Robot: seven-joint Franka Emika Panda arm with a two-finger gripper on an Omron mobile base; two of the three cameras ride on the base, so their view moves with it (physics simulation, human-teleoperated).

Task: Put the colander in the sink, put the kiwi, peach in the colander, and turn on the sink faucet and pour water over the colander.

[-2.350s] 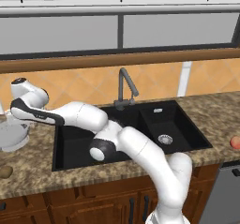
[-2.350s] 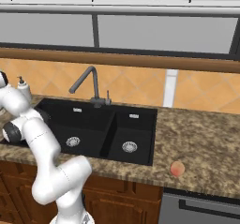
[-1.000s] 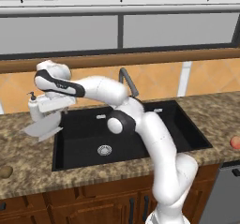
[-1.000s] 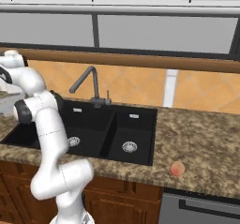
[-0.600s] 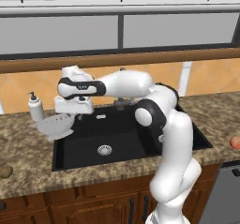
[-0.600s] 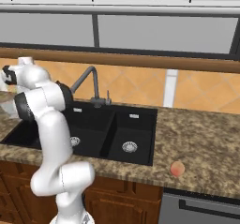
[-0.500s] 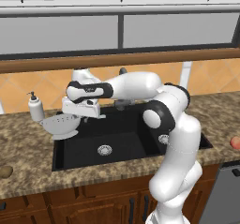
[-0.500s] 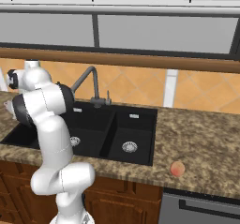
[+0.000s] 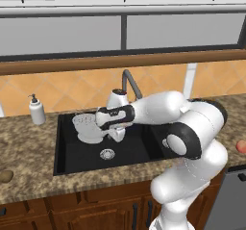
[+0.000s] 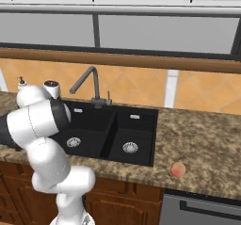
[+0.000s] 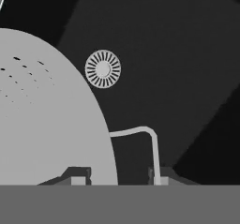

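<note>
Granite worktop (image 9: 29, 149), black sink (image 9: 72, 157). My claw (image 9: 103, 128) clamped on colander (image 9: 89, 128) rim over large basin; light, stiff, rim grip suits.

You're facing a speckled brown granite counter (image 9: 29, 147) on wooden base cabinets (image 9: 67, 210). Behind it runs an orange diamond-tiled backsplash (image 9: 72, 87), broken by 2 white vertical strips (image 9: 190, 80). A wooden sill (image 9: 120, 63) tops the tiles, under a dark-framed window (image 9: 62, 34) of 2 grey panes. At your lower right sits a grey appliance front (image 10: 202, 210)
</note>
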